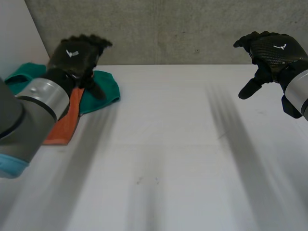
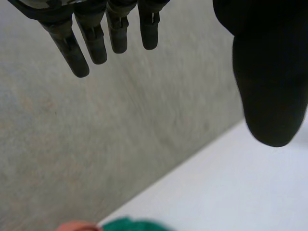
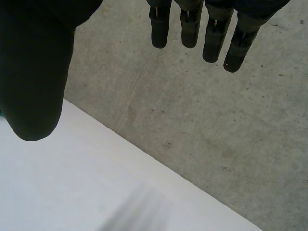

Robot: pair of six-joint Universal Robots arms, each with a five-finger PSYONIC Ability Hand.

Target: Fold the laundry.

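Note:
A green cloth (image 1: 103,89) lies bunched at the table's far left, with an orange cloth (image 1: 65,122) draped over it and reaching toward the front. My left hand (image 1: 77,57) hovers above this pile, open, its fingers (image 2: 96,38) straight with nothing between them and the thumb. A bit of the green cloth (image 2: 132,224) and the orange cloth (image 2: 74,226) shows below that hand's fingertips. My right hand (image 1: 269,50) hangs in the air over the far right of the table, open and empty, its fingers (image 3: 211,33) straight.
The white table (image 1: 168,154) stretches bare across the middle and right. A grey concrete wall (image 1: 183,29) runs along its far edge. My left arm (image 1: 29,115) crosses the left side of the table.

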